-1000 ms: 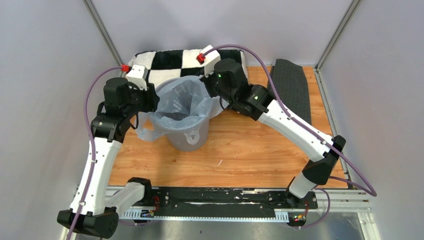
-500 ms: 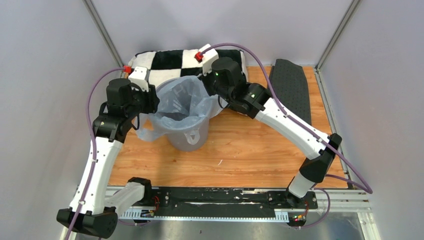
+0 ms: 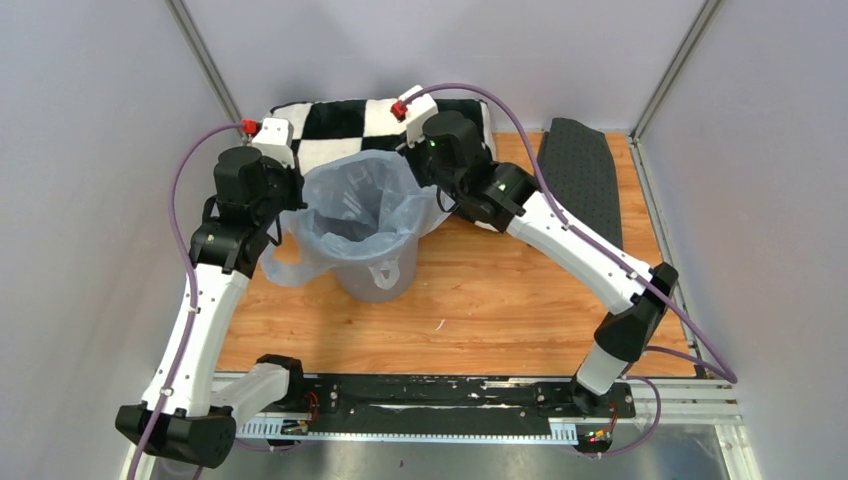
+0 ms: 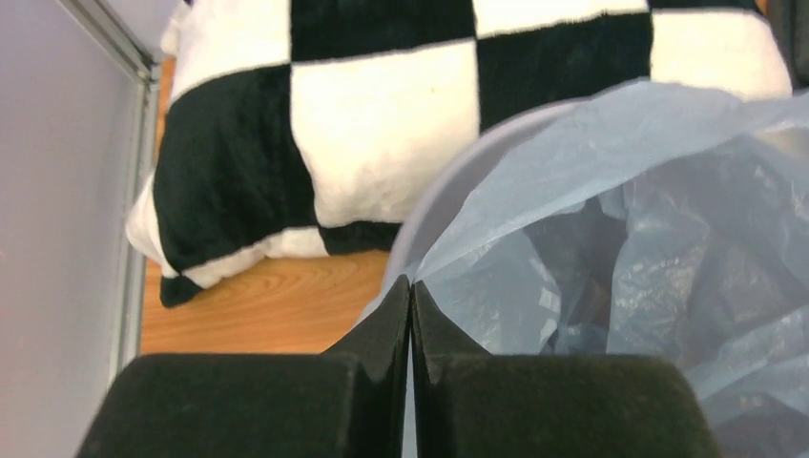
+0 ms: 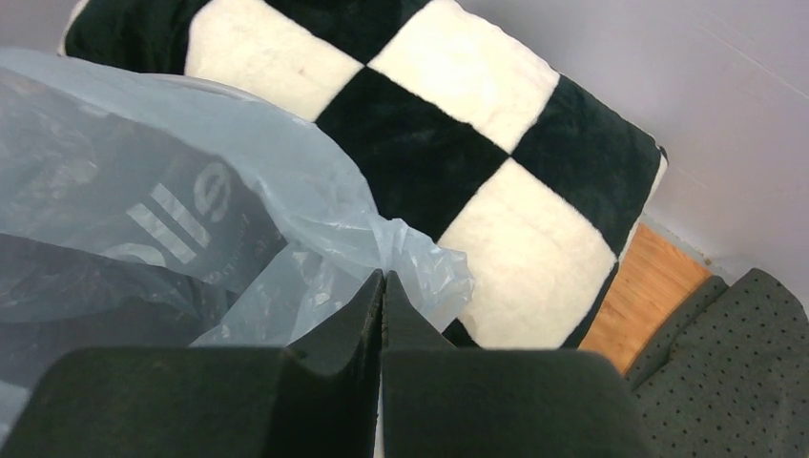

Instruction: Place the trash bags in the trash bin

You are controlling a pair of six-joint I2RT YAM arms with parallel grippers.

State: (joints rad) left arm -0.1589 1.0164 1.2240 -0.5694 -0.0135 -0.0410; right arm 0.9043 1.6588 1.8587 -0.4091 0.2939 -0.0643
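**Both claws pinch the bag's mouth over the bin**

A thin, crinkly, translucent pale blue-grey plastic bag (image 3: 352, 205) with white printed lettering sits in a round, tapered grey plastic wastebasket (image 3: 385, 282). The wastebasket stands upright on the wooden counter (image 3: 500, 290), towards its far left. The plastic bag's lower part hangs down inside the wastebasket, while its mouth billows above the light rim and spreads wider than the rim on both sides. A loose flap droops outside the wastebasket's left wall.

The left claw (image 3: 295, 195) is at the left side of the bag's mouth. In the left wrist view its two dark fingers are pressed together with no gap, and the left claw (image 4: 410, 286) meets the plastic bag (image 4: 611, 239) right at the film's edge, just above the wastebasket's rim (image 4: 425, 215). The film runs into the tips, so it looks pinched there.

The right claw (image 3: 428, 168) is at the far right side of the mouth. In the right wrist view the right claw (image 5: 383, 279) is likewise clamped shut, with a gathered tuft of the plastic bag (image 5: 172, 191) bunched at its tips.

A black-and-white checkered plush pillow (image 3: 340, 125) lies just behind the wastebasket at the far edge. A dark grey textured mat (image 3: 585, 170) lies well apart on the right.
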